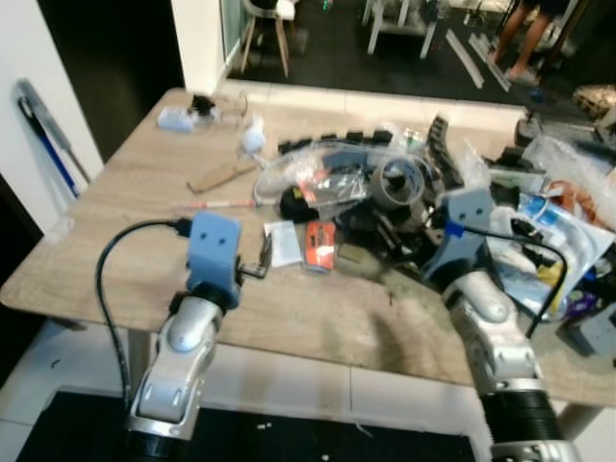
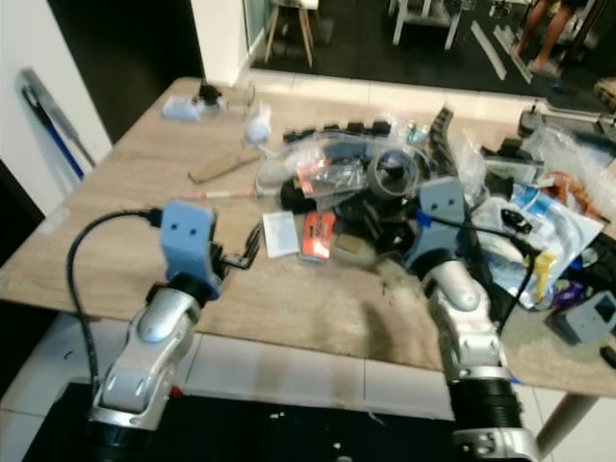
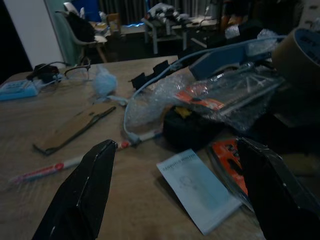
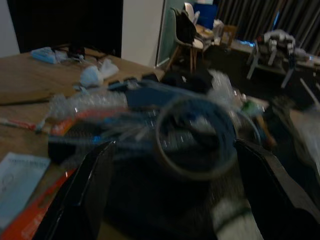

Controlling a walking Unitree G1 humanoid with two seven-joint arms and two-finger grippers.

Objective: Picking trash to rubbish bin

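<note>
A heap of trash lies mid-table: clear bubble wrap [image 1: 313,171], a brown tape roll [image 1: 398,180], an orange packet [image 1: 320,244], a white paper slip [image 1: 283,242] and dark bits. My left gripper [image 1: 257,264] hovers low over the wooden table [image 1: 115,241], just left of the paper slip. In the left wrist view its fingers [image 3: 82,192] stand wide apart with nothing between them. My right gripper [image 4: 172,200] reaches into the right side of the heap, open, facing the tape roll [image 4: 192,137], with nothing held.
A crumpled tissue [image 1: 252,138], a cardboard strip [image 1: 221,174], a red-and-white pen [image 1: 217,205] and a small blue-white box [image 1: 176,118] lie on the far left. Plastic bags and packaging [image 1: 563,217] crowd the right edge. Chairs and a person's legs [image 1: 527,38] are beyond the table.
</note>
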